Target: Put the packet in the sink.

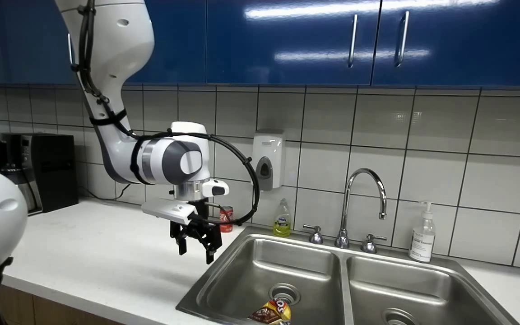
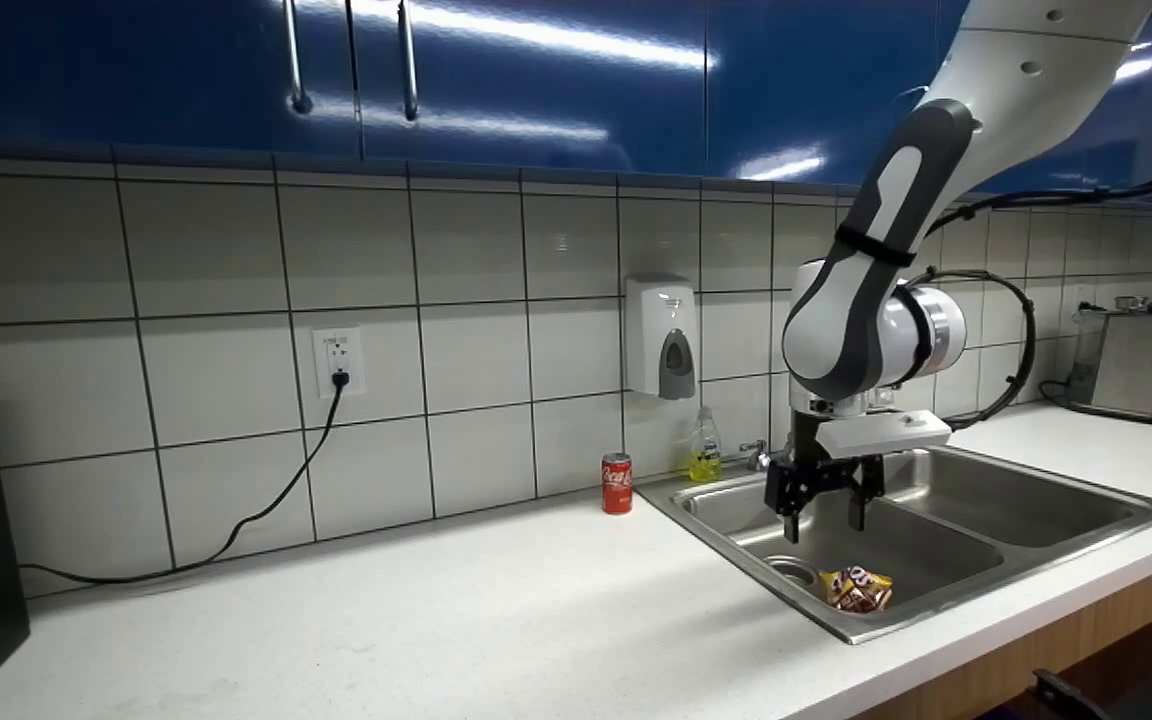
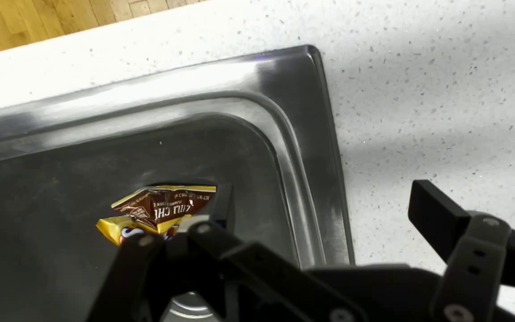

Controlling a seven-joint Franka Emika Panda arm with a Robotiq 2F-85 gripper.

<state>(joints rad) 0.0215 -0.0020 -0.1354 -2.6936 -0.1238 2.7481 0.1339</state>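
Note:
The packet (image 1: 272,312) is crinkled yellow, red and brown. It lies on the floor of the left basin of the steel sink (image 1: 346,289), close to the drain. It also shows in an exterior view (image 2: 857,590) and in the wrist view (image 3: 163,205), where a finger partly covers it. My gripper (image 1: 196,253) is open, with nothing between its fingers. It hangs above the sink's left edge, apart from the packet. In the wrist view the gripper (image 3: 324,201) has one finger over the basin and one over the counter.
A red can (image 2: 617,484) stands on the counter by the wall. A dish soap bottle (image 1: 282,219), the gooseneck faucet (image 1: 345,203) and a sanitizer bottle (image 1: 422,237) stand along the sink's back. A soap dispenser (image 1: 269,160) hangs on the wall. Blue cabinets (image 1: 287,40) are overhead.

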